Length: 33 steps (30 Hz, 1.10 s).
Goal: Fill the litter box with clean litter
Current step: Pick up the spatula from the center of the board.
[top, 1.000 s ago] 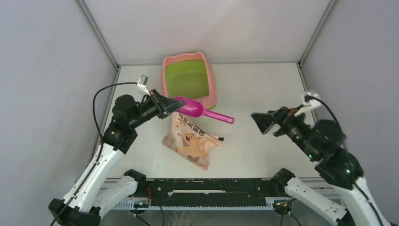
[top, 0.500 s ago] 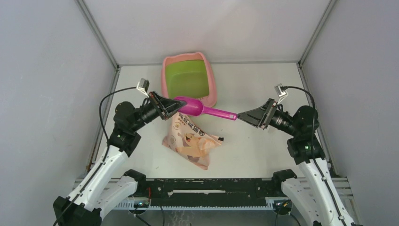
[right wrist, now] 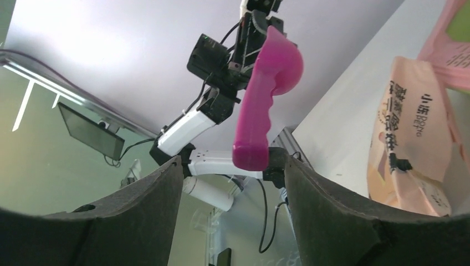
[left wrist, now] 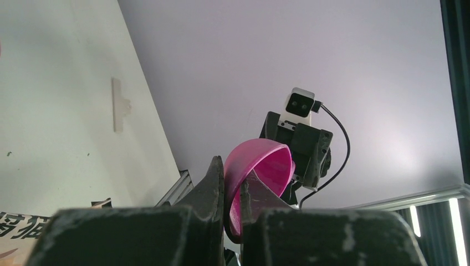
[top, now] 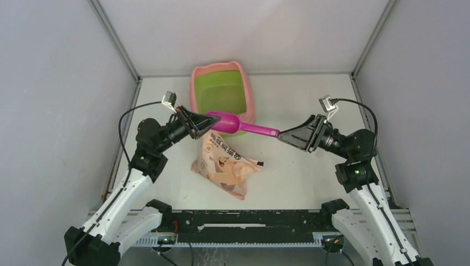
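Observation:
The litter box (top: 221, 94), pink-rimmed with a lime-green basin, stands at the back centre; its pink edge (right wrist: 451, 50) shows in the right wrist view. The litter is out of view. A magenta scoop (top: 244, 128) hangs level in the air just in front of the box. My left gripper (top: 206, 121) is shut on the rim of the scoop's bowl (left wrist: 271, 166), one finger inside and one outside. My right gripper (top: 280, 134) is open at the handle's end. The handle tip (right wrist: 250, 158) sits between the jaws (right wrist: 231, 163), clear of both pads.
A peach-pink printed bag (top: 224, 166) lies on the table below the scoop, also in the right wrist view (right wrist: 413, 144). Grey enclosure walls with metal corner posts (top: 113, 39) close in the sides and back.
My right arm has swung in from the right until its jaws flank the scoop's handle end, and the jaws have narrowed a little. The left gripper keeps holding the scoop, nearly still.

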Available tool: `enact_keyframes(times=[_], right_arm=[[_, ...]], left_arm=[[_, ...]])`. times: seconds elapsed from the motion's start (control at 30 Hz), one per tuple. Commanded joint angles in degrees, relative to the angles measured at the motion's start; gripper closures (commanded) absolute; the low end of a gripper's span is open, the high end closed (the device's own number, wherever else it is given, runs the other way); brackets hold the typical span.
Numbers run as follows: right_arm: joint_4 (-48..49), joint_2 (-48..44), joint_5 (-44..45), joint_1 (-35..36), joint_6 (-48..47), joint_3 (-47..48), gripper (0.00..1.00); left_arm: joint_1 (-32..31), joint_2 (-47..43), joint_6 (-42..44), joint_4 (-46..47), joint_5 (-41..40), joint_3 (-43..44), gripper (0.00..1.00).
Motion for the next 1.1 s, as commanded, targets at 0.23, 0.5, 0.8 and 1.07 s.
enact_keyframes(times=[0.23,0.5,0.8,1.07], right_arm=[[1.2,4.2,5.8,7.9,-2.8,1.9,0.37],[0.5,8.4,8.7,10.6,-5.4,4.4,0.41],[0.4,10.2,8.6,11.3,-6.1,6.2,0.52],[-0.7,11.1,9.6,12.7,-7.2,6.4,0.53]], left_arm=[[0.3,1.8,0.4,2.4,-1.0,-1.1,1.0],[0.3,2.1,1.3,1.9,-0.5,-1.9,1.0],[0.3,3.2,1.9,1.6,-0.6,-2.4,1.0],[-0.1,4.1,2.1,2.2,-0.7,-2.2,1.0]])
